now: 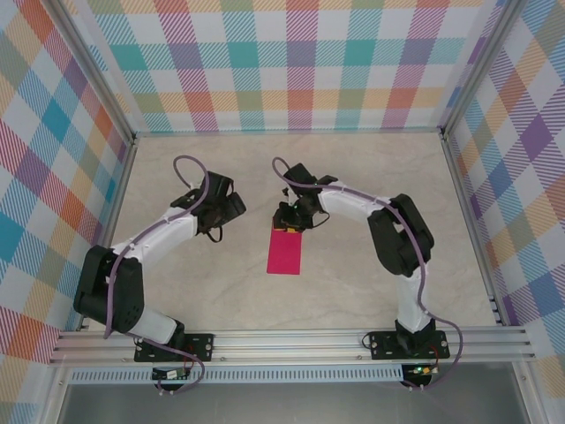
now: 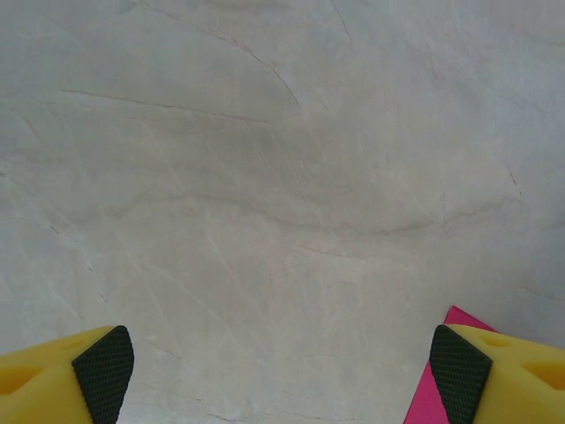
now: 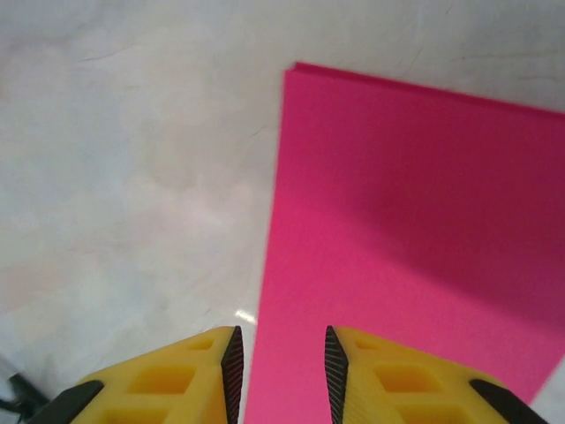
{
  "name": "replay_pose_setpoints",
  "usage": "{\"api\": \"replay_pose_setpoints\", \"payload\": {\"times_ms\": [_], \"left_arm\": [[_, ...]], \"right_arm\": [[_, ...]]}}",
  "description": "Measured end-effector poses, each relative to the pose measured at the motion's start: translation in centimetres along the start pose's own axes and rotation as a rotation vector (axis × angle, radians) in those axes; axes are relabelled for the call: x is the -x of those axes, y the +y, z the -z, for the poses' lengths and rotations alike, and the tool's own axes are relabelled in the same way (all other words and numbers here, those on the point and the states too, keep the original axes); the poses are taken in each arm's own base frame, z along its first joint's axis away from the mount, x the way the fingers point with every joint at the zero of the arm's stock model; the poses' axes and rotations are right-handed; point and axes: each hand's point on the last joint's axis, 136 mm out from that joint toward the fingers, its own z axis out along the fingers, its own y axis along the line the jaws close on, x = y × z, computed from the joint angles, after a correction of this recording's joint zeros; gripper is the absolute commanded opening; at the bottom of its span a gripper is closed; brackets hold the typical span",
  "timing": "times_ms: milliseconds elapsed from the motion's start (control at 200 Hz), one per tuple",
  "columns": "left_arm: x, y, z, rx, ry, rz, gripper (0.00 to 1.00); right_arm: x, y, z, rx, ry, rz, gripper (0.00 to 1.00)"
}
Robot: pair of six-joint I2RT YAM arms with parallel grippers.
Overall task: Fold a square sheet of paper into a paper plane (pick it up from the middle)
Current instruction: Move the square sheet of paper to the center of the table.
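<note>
The magenta-pink sheet of paper (image 1: 284,252) lies flat on the table as a narrow rectangle, long side running near to far. A paper plane is out of view. My right gripper (image 1: 290,219) hovers over the sheet's far end. In the right wrist view the right gripper (image 3: 282,362) stands open by a narrow gap with nothing pinched. The paper (image 3: 415,221) lies below it, its left edge running between the two tips. My left gripper (image 1: 231,205) is to the left of the sheet. Seen from its wrist, the left gripper (image 2: 282,362) is wide open over bare table, and a paper corner (image 2: 424,402) shows beside its right finger.
The beige marbled table (image 1: 353,177) is fenced by checked walls at the back and both sides, with an aluminium rail along the near edge (image 1: 291,340). Bare surface stretches around the sheet on every side.
</note>
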Motion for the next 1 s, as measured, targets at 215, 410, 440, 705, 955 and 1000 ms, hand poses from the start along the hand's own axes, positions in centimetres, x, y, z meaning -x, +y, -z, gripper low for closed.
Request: {"api": "replay_pose_setpoints", "payload": {"times_ms": [215,410,440,705,955,1000], "left_arm": [[-0.3,0.6,0.1,0.013,0.015,0.006,1.00],[-1.1,-0.2,0.1,-0.035,0.066,-0.003,1.00],[-1.3,-0.4,0.0,-0.047,0.079,-0.004,0.99],[-3.4,-2.5,-0.4,-0.161,0.194,-0.006,0.99],[-7.1,-3.9,-0.2,-0.249,0.316,-0.013,0.99],[-7.8,-4.2,-0.1,-0.264,0.335,-0.014,0.99]], "right_arm": [[2.0,-1.3,-1.1,-0.062,-0.006,-0.010,0.43],[3.2,-3.0,-0.9,-0.096,-0.030,-0.042,0.46],[3.3,-3.1,-0.8,-0.097,-0.032,-0.044,0.47],[4.1,-1.8,-1.5,-0.032,0.003,0.024,0.44],[4.2,-0.6,-0.5,0.065,0.033,0.007,0.45],[4.2,-0.3,0.0,0.073,0.026,0.008,0.45]]}}
